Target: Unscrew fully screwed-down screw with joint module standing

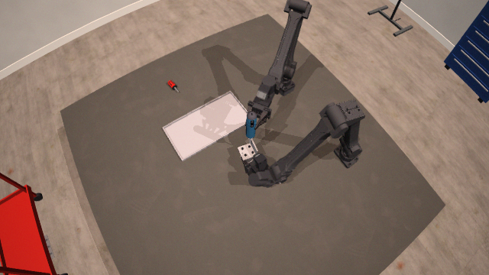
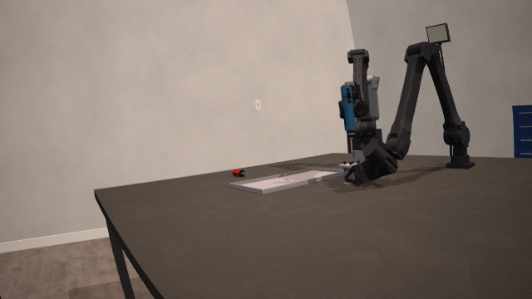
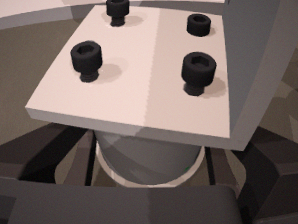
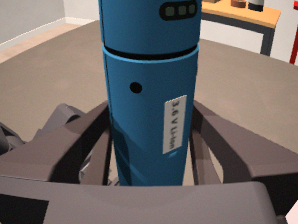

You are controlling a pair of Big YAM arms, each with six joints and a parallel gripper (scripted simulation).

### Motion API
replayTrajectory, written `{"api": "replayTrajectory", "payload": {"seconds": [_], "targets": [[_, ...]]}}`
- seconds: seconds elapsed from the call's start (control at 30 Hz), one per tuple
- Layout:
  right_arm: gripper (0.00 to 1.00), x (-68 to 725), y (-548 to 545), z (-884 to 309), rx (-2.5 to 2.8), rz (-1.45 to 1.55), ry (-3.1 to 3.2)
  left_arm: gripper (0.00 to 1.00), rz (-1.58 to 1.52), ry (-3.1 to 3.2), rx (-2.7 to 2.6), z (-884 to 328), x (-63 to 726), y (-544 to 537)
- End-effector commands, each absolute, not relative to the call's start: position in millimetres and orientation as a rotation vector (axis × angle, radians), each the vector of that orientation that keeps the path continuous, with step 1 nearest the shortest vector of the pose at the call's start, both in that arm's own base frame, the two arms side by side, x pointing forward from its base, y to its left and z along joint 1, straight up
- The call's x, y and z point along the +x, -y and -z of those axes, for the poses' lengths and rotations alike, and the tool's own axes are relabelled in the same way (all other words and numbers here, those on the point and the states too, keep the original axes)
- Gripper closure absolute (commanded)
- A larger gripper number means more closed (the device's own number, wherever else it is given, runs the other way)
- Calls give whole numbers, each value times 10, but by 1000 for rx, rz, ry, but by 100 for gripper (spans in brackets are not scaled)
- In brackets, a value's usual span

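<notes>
The joint module [image 2: 347,169] [image 3: 150,155] stands upright on the table beside the white tray. Its white bracket [image 3: 145,75] lies on top. Three black screws [image 3: 86,59] [image 3: 200,70] [image 3: 117,10] stand raised out of it. The fourth screw [image 3: 201,24] at the far right corner sits low on the plate. My left gripper [image 1: 249,160] [image 2: 354,172] [image 3: 150,111] is shut on the module's round body under the bracket. My right gripper [image 1: 253,119] [image 2: 354,110] [image 4: 150,110] is shut on the blue electric screwdriver [image 1: 250,127] [image 2: 347,109] [image 4: 147,100], held upright. Its bit hangs just above the bracket's far side.
A flat white tray [image 1: 191,137] [image 2: 258,185] lies left of the module. A small red screwdriver [image 1: 173,85] [image 2: 238,173] lies farther back on the table. A red cart [image 1: 19,237] and a blue cabinet [image 1: 471,53] stand off the table.
</notes>
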State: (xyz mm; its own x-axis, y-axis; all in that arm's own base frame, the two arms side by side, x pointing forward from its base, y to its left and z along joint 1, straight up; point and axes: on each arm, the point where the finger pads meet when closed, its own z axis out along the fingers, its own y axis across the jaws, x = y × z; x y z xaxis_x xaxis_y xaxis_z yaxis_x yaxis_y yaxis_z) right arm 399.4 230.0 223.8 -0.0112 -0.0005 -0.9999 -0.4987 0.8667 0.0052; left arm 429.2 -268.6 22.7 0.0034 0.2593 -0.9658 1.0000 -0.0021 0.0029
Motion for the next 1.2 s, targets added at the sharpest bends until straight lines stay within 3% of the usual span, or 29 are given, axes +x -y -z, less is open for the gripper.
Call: {"api": "replayTrajectory", "payload": {"seconds": [0.0, 1.17], "targets": [[58, 3971, -2343, -2521, -381, -443, -1462, 41, 1056, -1376, 1404, -300, 4373, 2710], [58, 3961, -2341, -2372, -385, -441, -1474, 41, 1056, -1376, 1404, -300, 4373, 2710]]}}
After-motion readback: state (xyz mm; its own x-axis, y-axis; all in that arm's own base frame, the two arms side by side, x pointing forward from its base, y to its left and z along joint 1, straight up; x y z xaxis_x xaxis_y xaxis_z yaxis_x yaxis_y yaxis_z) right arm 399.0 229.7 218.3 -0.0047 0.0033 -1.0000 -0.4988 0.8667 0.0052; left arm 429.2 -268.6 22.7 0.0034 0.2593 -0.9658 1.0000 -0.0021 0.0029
